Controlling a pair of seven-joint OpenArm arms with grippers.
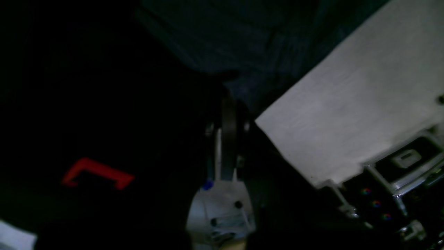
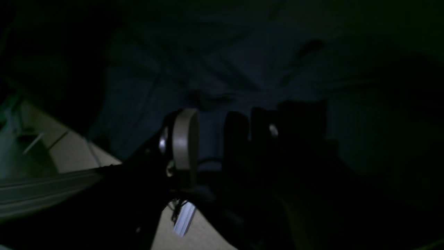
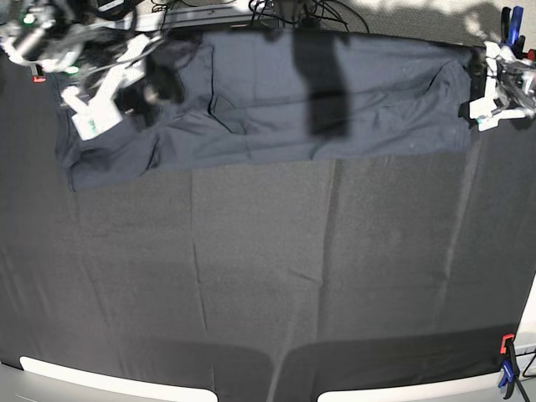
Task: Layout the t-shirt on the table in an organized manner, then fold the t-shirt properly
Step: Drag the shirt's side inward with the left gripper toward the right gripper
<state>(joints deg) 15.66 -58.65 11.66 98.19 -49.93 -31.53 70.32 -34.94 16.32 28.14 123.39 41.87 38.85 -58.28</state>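
The dark navy t-shirt (image 3: 276,109) lies stretched in a long band along the far edge of the table (image 3: 251,276), with wrinkles across it. My left gripper (image 3: 476,74) is at the shirt's right end. In the left wrist view its fingers (image 1: 227,104) stand pressed together with the tips at the edge of the t-shirt fabric (image 1: 242,41). My right gripper (image 3: 155,88) hangs over the shirt's left part. In the right wrist view the right gripper (image 2: 211,119) stands open above the t-shirt's creased cloth (image 2: 242,69), with nothing between its fingers.
A pale board (image 1: 347,111) runs beside the left gripper past the table's end. A red clamp (image 1: 97,172) shows in the dark at lower left. Clamps sit at the near right corner (image 3: 507,360) and the far right corner (image 3: 507,21). Cables (image 3: 293,12) lie behind the table.
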